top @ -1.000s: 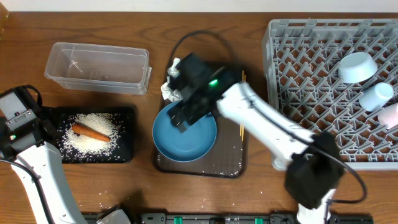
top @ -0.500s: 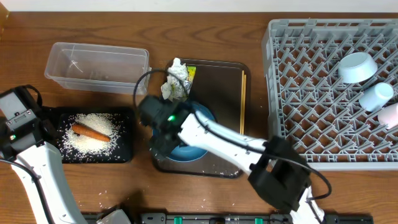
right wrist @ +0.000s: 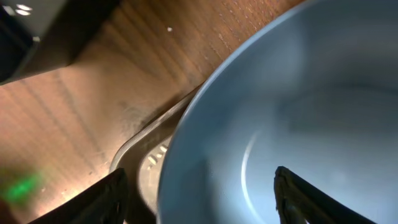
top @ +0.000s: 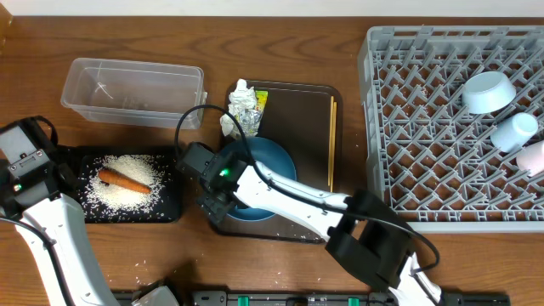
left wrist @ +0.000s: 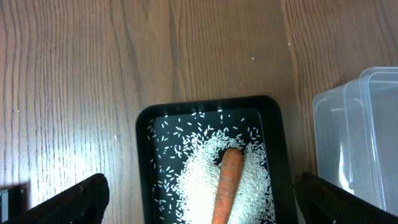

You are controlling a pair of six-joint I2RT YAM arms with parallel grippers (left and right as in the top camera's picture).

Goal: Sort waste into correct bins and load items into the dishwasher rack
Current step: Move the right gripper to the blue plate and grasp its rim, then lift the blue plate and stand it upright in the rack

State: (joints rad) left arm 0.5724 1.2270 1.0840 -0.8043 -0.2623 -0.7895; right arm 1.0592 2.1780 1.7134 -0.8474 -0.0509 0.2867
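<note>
Step in hand, as I judge it: picking up the large round blue plate (top: 268,166) to load it. It lies on the dark brown flat serving tray (top: 306,110), mid-table. The right gripper (right wrist: 202,199) is at the plate's left rim, fingers spread wide and gripping nothing. Next move calls for closing on the rim, lifting, and carrying it right to the grey pegged plastic dishwasher rack (top: 425,127).

The left gripper (left wrist: 205,205) is spread open, empty, above the shallow black tray (top: 170,212) holding white rice grains (left wrist: 193,174) and the orange carrot (left wrist: 227,183).

The surface is a brown wood-grain table (top: 170,34). The room beyond is not shown.
</note>
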